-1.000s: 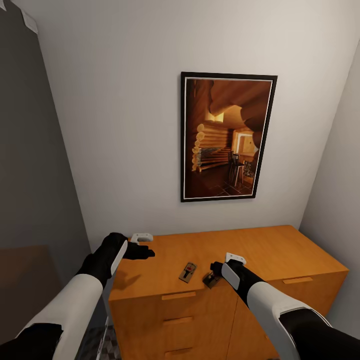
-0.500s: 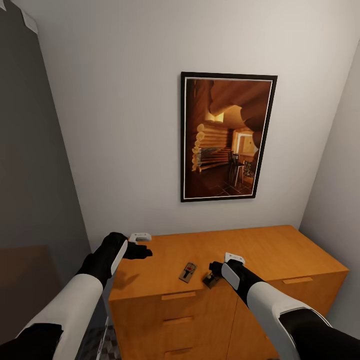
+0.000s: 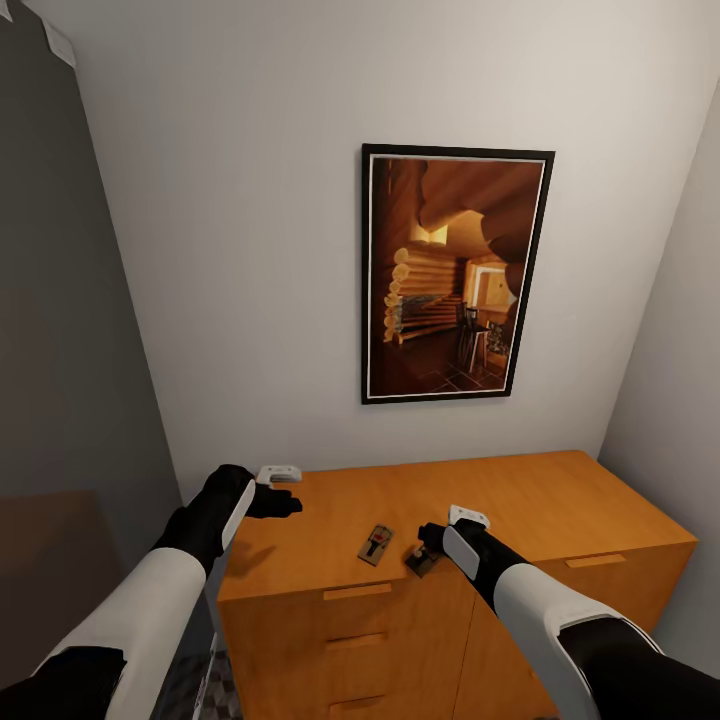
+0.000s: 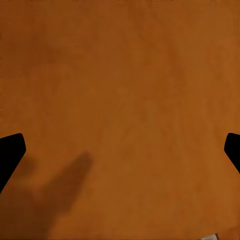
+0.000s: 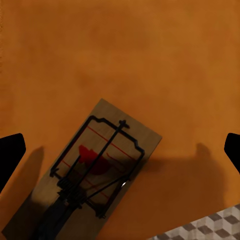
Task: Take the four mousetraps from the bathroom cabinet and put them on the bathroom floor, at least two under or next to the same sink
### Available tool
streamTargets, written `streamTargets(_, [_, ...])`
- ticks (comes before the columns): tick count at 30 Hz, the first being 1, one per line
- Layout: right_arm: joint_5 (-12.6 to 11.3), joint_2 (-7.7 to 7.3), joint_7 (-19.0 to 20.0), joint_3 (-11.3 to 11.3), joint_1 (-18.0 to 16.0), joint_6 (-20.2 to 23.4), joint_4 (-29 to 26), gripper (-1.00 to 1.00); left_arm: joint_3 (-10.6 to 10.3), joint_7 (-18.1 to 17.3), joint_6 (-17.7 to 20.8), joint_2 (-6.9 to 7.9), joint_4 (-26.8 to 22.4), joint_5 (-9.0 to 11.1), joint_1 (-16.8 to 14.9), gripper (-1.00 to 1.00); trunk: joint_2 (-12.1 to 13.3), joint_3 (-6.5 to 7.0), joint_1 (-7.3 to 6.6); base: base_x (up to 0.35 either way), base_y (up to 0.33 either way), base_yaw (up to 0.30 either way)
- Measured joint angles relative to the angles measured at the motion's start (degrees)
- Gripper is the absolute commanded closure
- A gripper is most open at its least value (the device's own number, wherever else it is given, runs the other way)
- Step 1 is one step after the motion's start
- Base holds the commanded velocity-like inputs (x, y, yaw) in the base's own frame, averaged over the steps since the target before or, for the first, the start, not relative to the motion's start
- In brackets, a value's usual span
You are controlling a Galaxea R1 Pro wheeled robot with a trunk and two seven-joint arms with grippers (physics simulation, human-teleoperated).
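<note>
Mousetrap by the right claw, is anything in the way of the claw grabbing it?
Nothing visible is in the way. The right claw hangs open just above the mousetrap, which lies flat near the front edge of the cabinet top, with bare wood around it. The other mousetrap lies apart, toward the left.

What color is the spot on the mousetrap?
Red; the mousetrap shows it best in the right wrist view.
</note>
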Motion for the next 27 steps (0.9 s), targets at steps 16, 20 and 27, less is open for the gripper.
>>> streamTargets(16, [-0.05,0.00,0.88,-0.02,0.00,0.65,0.70,-1.00,-0.08,0.06,0.06,0.00,-0.30,0.08,0.00,-1.00,-0.78,-0.35,0.44,0.000,0.000,0.000])
streamTargets(20, [-0.02,0.00,0.93,-0.01,0.00,0.66,0.95,-1.00,-0.08,0.02,0.08,-0.05,-0.33,0.08,0.00,-1.00,-2.39,-1.07,1.31,0.000,0.000,0.000])
streamTargets(27, [0.01,0.00,0.95,0.05,-0.04,0.62,1.09,-1.00,-0.08,-0.01,0.09,-0.08,-0.37,0.08,0.00,-1.00,-3.62,-1.62,1.98,0.000,0.000,0.000])
